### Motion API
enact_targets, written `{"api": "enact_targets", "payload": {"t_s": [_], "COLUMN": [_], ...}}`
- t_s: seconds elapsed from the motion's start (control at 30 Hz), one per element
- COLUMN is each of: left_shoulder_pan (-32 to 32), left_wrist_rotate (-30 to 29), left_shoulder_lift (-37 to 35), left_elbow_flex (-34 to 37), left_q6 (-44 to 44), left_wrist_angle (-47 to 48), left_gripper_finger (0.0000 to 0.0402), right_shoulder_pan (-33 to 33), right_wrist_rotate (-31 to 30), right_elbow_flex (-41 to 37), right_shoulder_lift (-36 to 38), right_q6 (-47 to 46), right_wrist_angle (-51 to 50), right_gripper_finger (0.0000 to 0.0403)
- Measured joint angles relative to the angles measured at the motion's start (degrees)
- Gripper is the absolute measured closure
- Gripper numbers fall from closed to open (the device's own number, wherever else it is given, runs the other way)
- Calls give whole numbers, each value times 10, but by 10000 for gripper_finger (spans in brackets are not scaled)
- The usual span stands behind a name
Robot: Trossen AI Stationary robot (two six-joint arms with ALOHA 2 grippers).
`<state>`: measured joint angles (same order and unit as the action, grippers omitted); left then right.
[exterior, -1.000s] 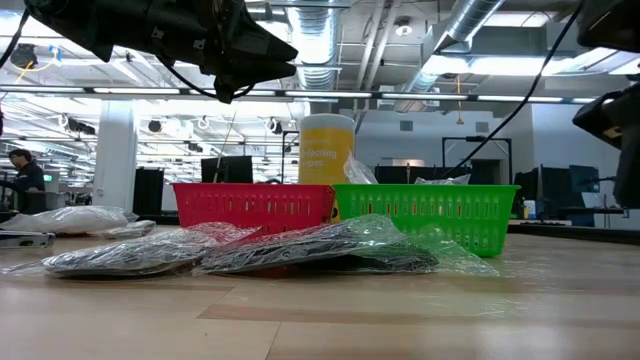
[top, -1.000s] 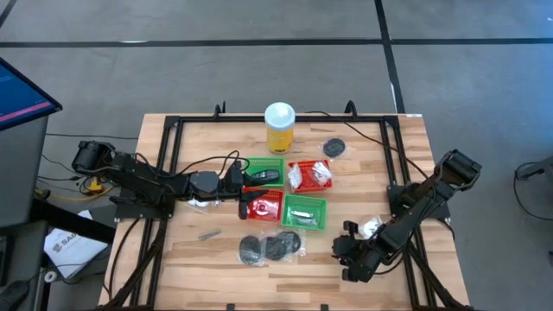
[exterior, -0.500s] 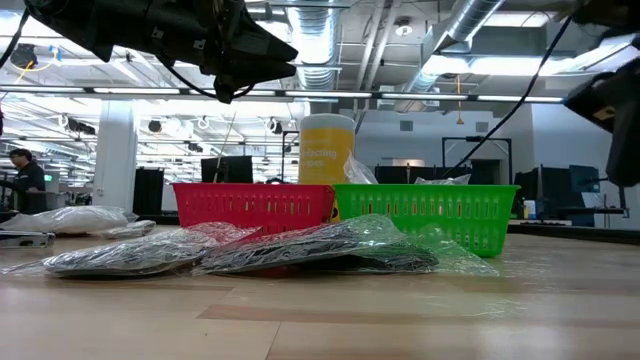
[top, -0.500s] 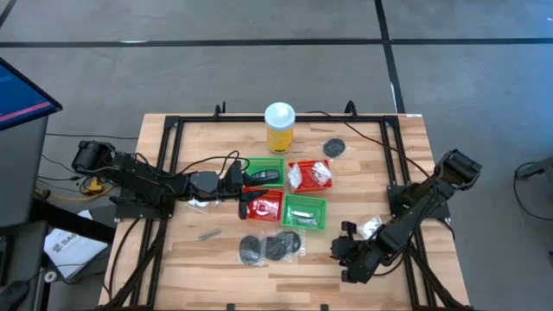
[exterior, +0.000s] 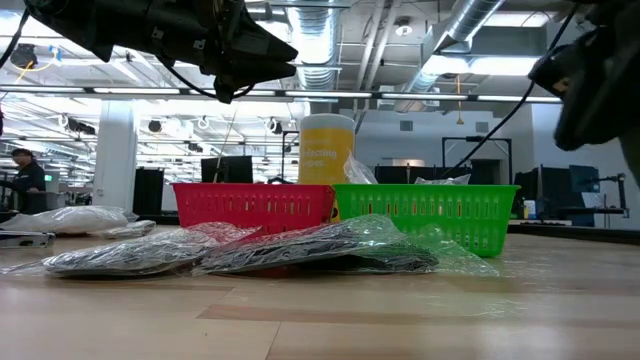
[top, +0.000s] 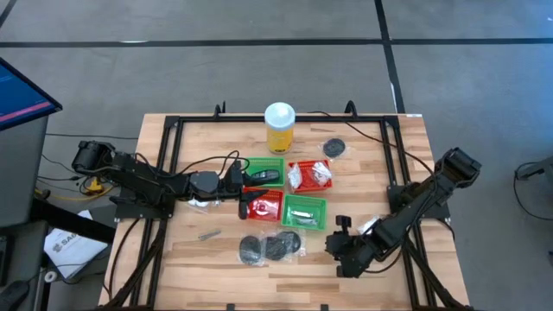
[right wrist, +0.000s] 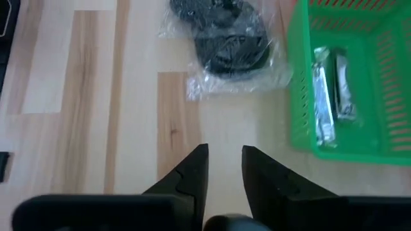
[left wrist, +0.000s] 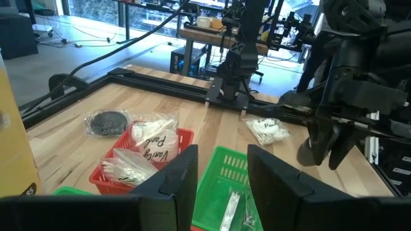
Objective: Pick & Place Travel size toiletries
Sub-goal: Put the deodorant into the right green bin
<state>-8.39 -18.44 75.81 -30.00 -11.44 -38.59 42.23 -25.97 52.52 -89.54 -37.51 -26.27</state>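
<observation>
We see the travel size toiletries scattered about: three flat black discs in crinkly clear wrap lying on the wood just beside the green mesh basket, which holds slim silvery pieces, and white packets in a red basket. The right gripper hovers near the discs, fingers slightly parted and empty. The left gripper hangs over the baskets, also parted and empty, with the yellow bottle behind.

Bright, even overhead light w/ soft shadows; ceiling-lamp glare, blurry foreground in low view.
</observation>
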Motion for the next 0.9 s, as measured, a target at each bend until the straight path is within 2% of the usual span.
{"api": "enact_targets", "payload": {"t_s": [0.27, 0.37, 0.5, 0.77, 0.9], "left_shoulder_pan": [0, 0, 0, 0, 0], "left_wrist_rotate": [0, 2, 2, 2, 2], "left_shoulder_lift": [0, 0, 0, 0, 0], "left_elbow_flex": [0, 0, 0, 0, 0], "left_q6": [0, 0, 0, 0, 0], "left_wrist_angle": [0, 0, 0, 0, 0], "left_gripper_finger": [275, 275, 275, 275, 275], "right_shoulder_pan": [-35, -48, -62, -51, -48], "right_wrist_rotate": [9, 13, 35, 25, 46], "right_elbow_flex": [42, 62, 70, 69, 69], "right_shoulder_lift": [0, 0, 0, 0, 0], "right_q6": [70, 83, 94, 18, -52], "right_wrist_angle": [-36, -58, -65, -174, -236], "right_gripper_finger": [343, 399, 399, 401, 392]}}
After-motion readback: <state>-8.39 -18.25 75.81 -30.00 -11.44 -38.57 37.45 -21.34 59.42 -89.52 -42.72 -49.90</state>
